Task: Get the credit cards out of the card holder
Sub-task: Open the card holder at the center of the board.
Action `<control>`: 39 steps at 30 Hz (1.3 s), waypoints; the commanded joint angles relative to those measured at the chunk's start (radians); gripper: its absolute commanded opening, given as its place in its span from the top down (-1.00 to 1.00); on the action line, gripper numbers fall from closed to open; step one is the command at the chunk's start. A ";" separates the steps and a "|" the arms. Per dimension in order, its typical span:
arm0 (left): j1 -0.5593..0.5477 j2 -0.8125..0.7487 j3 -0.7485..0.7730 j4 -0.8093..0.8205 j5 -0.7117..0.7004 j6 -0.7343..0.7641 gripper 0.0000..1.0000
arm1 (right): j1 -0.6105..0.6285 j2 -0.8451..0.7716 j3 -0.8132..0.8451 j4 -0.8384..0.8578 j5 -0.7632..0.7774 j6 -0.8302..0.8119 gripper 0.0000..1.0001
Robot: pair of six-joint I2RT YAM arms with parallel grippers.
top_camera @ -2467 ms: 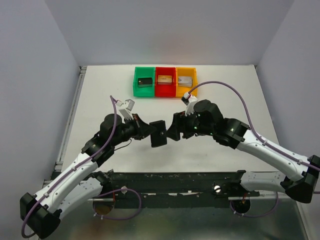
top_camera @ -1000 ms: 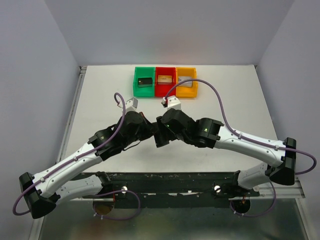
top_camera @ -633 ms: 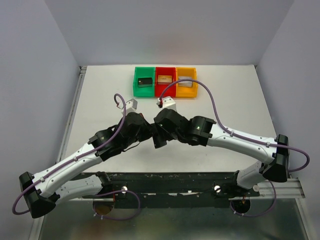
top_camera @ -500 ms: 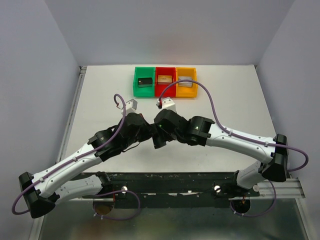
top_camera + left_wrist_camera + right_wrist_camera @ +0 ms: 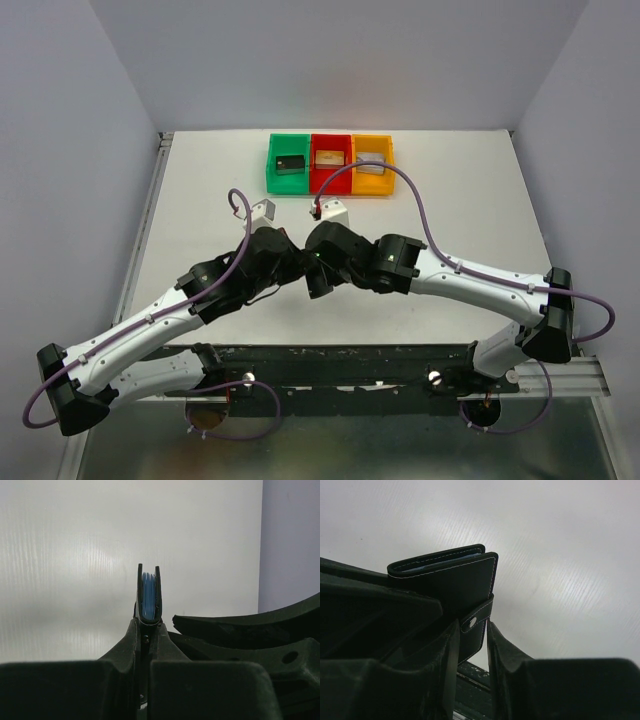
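My left claw [image 5: 148, 627] clenches the closed card holder [image 5: 148, 592] edge-up; my right claw [image 5: 472, 639] straddles its snap strap [image 5: 476, 620] (pinched or not, I cannot tell)

Black leather bifold card holder [image 5: 455, 580], white stitching, blue-grey lining: folded shut, snap strap flat across the cover, raised edge-up mid-workspace.

Left arm [image 5: 140, 328] and right arm [image 5: 480, 290]: white link shells, black joint housings. One purple cable [image 5: 236, 205] runs along each arm and loops free at 12 o'clock of the wrist. One white camera block [image 5: 262, 211] sits on each wrist. Left gripper [image 5: 148, 625] and right gripper [image 5: 472, 627]: matte black fingers.
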 commanded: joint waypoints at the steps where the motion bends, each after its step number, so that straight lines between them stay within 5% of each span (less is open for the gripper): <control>1: -0.011 -0.041 0.003 0.058 -0.023 -0.025 1.00 | 0.003 0.022 0.010 -0.063 0.036 0.001 0.35; 10: -0.011 -0.044 0.001 0.051 -0.030 -0.028 1.00 | 0.003 0.017 0.004 -0.066 0.035 0.004 0.62; 16: -0.013 -0.050 -0.002 0.040 -0.042 -0.028 1.00 | 0.003 0.019 0.005 -0.072 0.039 0.010 0.99; 39: -0.013 -0.072 -0.016 0.003 -0.076 -0.038 1.00 | -0.006 0.002 0.004 -0.089 0.062 0.011 0.99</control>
